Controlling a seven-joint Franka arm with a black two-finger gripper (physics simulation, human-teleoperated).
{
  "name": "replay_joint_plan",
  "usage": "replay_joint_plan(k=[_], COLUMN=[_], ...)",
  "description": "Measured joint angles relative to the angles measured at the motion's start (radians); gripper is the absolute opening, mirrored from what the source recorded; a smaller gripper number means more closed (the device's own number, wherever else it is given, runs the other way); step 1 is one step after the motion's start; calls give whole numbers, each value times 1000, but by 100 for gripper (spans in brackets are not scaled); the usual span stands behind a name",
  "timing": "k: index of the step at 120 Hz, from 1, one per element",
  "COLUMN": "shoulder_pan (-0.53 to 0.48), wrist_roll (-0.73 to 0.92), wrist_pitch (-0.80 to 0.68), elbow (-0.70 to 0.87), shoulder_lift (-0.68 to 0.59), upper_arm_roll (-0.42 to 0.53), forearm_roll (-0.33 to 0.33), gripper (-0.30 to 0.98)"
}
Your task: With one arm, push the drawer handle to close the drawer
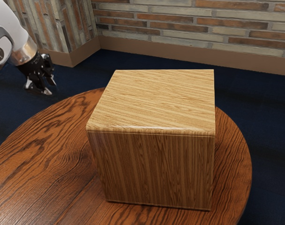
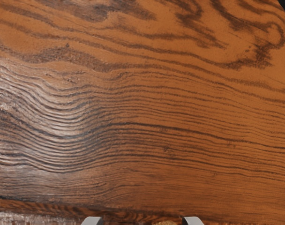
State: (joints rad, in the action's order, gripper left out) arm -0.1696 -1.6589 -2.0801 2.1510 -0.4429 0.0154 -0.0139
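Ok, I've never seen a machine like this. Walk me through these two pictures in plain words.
The machine is a single jointed robot arm, drawn by a simulator. It ends in a black two-fingered pincer, which works like a simple hand.

The exterior view is taken from a camera at the arm's side. The wrist view comes from a camera on the arm's hand, looking onto the table's dark-grained wood.

On the round wooden table stands a boxy, pale wooden cabinet. The job is to push its drawer closed by the handle. Behind are a brick wall and a dark blue floor.

The pincer is open, in the air, and holds nothing.
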Motion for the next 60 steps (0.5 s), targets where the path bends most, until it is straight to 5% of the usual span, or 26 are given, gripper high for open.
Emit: replay_joint_plan(k=[20, 60], shoulder_pan=[-5, 7], wrist_roll=[9, 22], wrist_pitch=[279, 407], elbow=[-247, -212], shoulder_lift=[119, 185], upper_arm_roll=[-2, -38], forearm_roll=[17, -18], gripper=[49, 65])
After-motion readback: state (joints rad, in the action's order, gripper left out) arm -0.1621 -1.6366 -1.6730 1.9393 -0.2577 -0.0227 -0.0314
